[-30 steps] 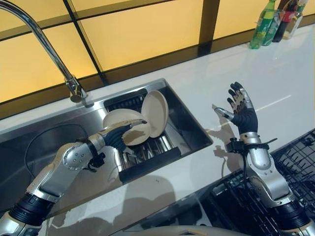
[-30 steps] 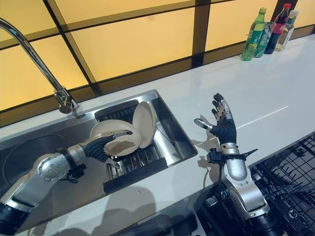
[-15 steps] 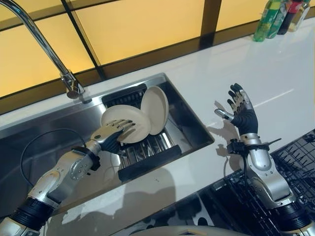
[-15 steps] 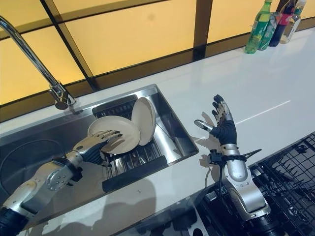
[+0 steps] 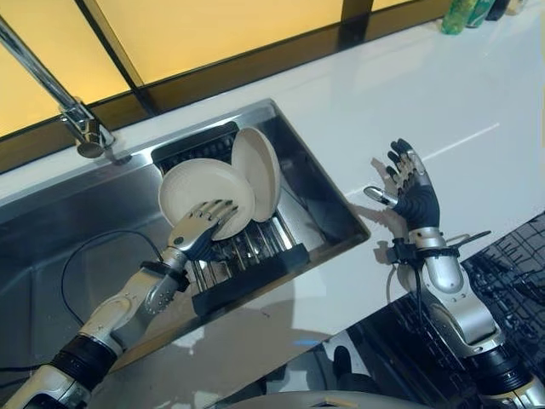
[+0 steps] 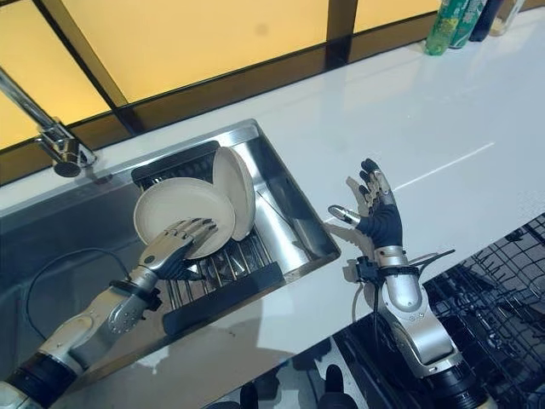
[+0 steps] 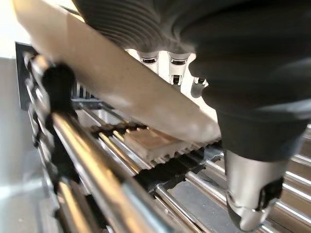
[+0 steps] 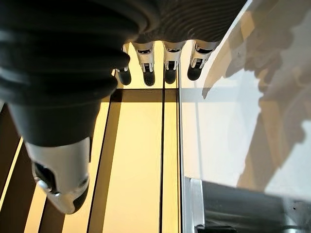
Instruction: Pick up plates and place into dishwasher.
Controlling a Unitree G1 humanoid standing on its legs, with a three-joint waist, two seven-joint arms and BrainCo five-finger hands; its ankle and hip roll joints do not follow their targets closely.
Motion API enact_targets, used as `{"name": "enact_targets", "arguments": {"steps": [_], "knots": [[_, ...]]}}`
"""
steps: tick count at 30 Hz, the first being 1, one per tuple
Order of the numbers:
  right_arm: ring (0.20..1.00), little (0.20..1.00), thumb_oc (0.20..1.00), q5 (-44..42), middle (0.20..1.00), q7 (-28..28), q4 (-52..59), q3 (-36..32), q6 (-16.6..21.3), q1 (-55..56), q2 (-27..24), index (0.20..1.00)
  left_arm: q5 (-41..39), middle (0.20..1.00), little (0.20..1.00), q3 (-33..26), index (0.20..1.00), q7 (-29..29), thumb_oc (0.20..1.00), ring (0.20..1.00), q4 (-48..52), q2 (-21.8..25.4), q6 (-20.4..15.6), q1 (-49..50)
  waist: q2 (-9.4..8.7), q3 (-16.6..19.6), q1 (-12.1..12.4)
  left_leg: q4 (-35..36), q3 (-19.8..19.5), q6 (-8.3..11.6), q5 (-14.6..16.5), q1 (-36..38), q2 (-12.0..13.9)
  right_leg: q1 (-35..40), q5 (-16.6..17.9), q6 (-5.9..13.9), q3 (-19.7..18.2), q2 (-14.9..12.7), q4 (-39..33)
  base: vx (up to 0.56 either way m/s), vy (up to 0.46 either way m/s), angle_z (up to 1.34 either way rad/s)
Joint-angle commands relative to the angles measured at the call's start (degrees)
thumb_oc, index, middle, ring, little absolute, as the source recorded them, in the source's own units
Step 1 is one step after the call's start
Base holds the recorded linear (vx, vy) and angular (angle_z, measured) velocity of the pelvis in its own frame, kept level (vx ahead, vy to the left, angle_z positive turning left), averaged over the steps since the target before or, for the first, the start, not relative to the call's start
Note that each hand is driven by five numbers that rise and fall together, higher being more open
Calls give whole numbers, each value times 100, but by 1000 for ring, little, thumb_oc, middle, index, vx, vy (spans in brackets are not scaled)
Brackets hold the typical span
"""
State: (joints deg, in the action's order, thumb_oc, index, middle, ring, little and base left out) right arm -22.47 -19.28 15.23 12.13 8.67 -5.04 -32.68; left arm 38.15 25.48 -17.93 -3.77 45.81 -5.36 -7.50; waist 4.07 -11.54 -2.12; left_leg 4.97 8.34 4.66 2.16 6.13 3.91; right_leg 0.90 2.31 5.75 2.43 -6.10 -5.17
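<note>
A cream plate [image 5: 200, 183] stands tilted in the black and steel drying rack [image 5: 255, 266] inside the sink. My left hand [image 5: 203, 228] is on its lower edge, fingers [image 6: 192, 228] spread over the front face. In the left wrist view the plate's rim [image 7: 121, 87] runs between the fingers [image 7: 177, 65] and the thumb [image 7: 250, 194], but the hand is open and does not pinch it. A second cream plate [image 5: 262, 166] leans upright just behind the first. My right hand [image 5: 413, 192] is raised over the white counter, open and holding nothing, with straight fingers [image 8: 167, 63].
The steel sink [image 5: 51, 230] has a tall tap [image 5: 81, 128] at its back left. The white counter [image 5: 341, 102] runs to the right, with bottles [image 5: 460, 13] at the far corner. The dishwasher's black wire rack [image 5: 511, 281] lies at lower right, below the counter edge.
The camera has tipped down. My left hand has gone from hovering above the plate to resting on its lower edge, and the plate now stands steeper. The right hand has come down a little.
</note>
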Motion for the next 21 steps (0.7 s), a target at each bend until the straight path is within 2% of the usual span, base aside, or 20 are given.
{"name": "enact_targets", "arguments": {"steps": [1, 5, 6, 7, 8, 13, 21], "knots": [[1000, 1000, 1000, 149, 1000, 55, 201, 32, 346, -260, -92, 1000, 446, 1000, 1000, -32, 1000, -489, 1000, 1000, -287, 9, 225, -411, -229, -42, -66, -1, -130, -351, -39, -539, -262, -176, -41, 357, -33, -193, 64, 0, 0, 0], [1000, 1000, 1000, 145, 1000, 87, 171, 30, 404, -287, -105, 1000, 898, 1000, 1000, 84, 1000, -917, 1000, 1000, -536, 24, 362, -498, -261, -107, -68, -8, -138, -347, -55, -578, -256, -210, -25, 363, -28, -201, 71, -2, 2, -2], [1000, 1000, 1000, 145, 1000, 101, 165, 20, 407, -290, -102, 1000, 987, 655, 655, 99, 655, -972, 655, 655, -586, 27, 394, -493, -263, -113, -64, -7, -143, -345, -61, -579, -253, -208, -21, 364, -22, -203, 70, 0, 0, 0], [1000, 1000, 1000, 145, 1000, 118, 162, 8, 414, -282, -97, 1000, 1080, 247, 247, 109, 247, -1051, 247, 247, -616, 27, 440, -475, -267, -112, -60, -4, -155, -346, -61, -576, -258, -202, -24, 363, -21, -201, 69, 0, 0, 0], [1000, 1000, 1000, 131, 1000, 134, 164, -8, 420, -262, -104, 1000, 1162, 200, 200, 106, 200, -1123, 200, 200, -648, 30, 471, -444, -272, -103, -54, -2, -161, -345, -56, -565, -261, -190, -30, 365, -12, -205, 68, 30, 7, -2], [1000, 1000, 1000, 120, 1000, 280, 219, -127, 403, 28, -58, 1000, 1480, 200, 200, -118, 200, -1470, 200, 200, -763, -32, 648, -69, -273, 63, 5, 3, -189, -337, -11, -444, -265, -56, -64, 380, 73, -234, 47, 86, 1, 0], [1000, 1000, 1000, 84, 1000, 440, 262, -293, 302, 304, -8, 1000, 1839, 200, 200, -668, 200, -1705, 200, 200, -738, -52, 705, 429, -253, 283, 103, 3, -246, -292, 35, -293, -258, 140, -131, 390, 195, -266, 17, 60, 5, 1]]}}
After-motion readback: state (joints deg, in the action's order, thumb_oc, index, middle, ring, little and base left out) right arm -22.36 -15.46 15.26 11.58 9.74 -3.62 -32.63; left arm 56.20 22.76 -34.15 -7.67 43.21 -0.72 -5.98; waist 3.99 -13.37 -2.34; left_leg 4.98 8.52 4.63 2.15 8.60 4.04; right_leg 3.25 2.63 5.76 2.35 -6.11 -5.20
